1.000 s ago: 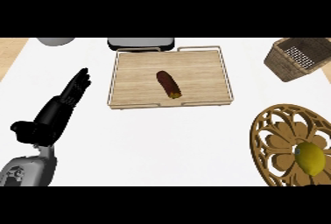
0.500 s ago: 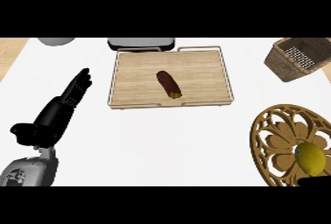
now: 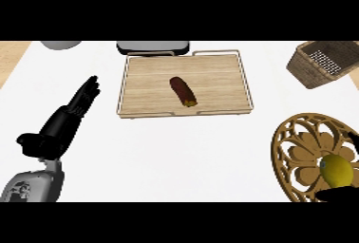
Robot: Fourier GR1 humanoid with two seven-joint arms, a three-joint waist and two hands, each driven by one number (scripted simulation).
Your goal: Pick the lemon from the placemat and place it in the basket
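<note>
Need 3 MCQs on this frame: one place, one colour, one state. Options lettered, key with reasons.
1. Where does the lemon lie?
A. wooden tray
B. round openwork placemat
C. wicker basket

2. What colour is the item on the wooden tray?
A. dark brown
B. green
C. white

3. How is the left hand?
A. curled round the lemon
B. open, holding nothing
C. pressing on the tray

Key: 1 B, the lemon sits on the placement at lower right, apart from the wicker basket. 2 A, the oblong item is dark brown. 3 B, its fingers are straight, over bare counter.
</note>
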